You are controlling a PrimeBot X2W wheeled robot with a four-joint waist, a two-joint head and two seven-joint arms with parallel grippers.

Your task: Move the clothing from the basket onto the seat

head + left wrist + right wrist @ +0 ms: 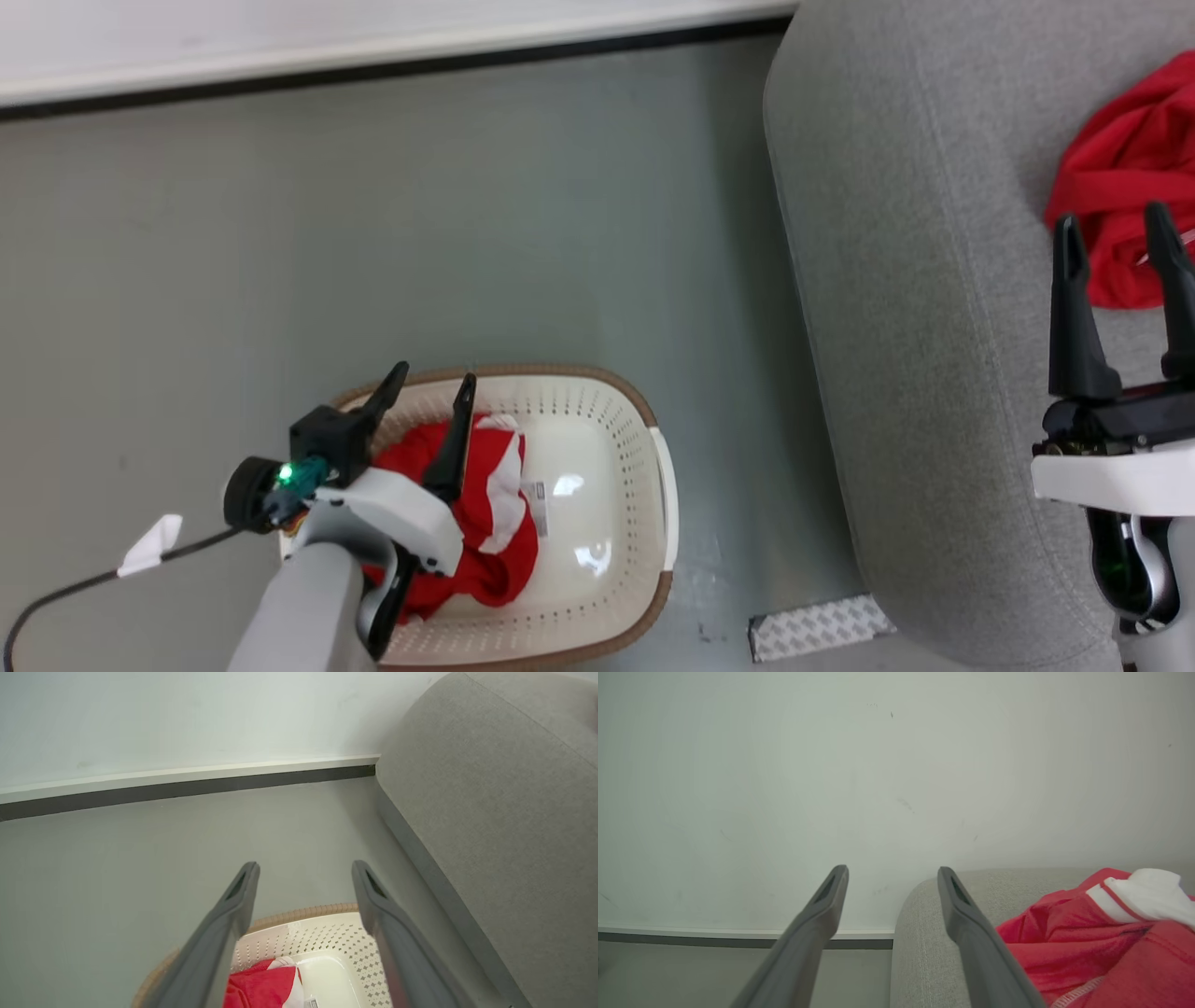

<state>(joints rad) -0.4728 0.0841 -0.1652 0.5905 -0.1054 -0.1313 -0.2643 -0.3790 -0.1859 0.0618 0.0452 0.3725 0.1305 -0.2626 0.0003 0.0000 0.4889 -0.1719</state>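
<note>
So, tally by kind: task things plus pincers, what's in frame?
Red clothing heaps: 2 (one in basket, one on seat)
Baskets: 1
Seats: 1
Pincers: 2 (left pincer, right pincer, both open)
Total: 6

The floor [467,233] is smooth grey-green with a dull sheen, evenly lit and free of hard shadows. It meets a pale wall [878,765] along a white skirting board [187,777], with a dark strip [187,791] running just under it at floor level. The wall carries a few faint marks [903,803]. A light grey fabric sofa [915,280] with rounded corners stands on the right, its far end close to the skirting. A small white diamond-patterned patch [817,627] lies on the floor, touching the sofa's near corner.
</note>
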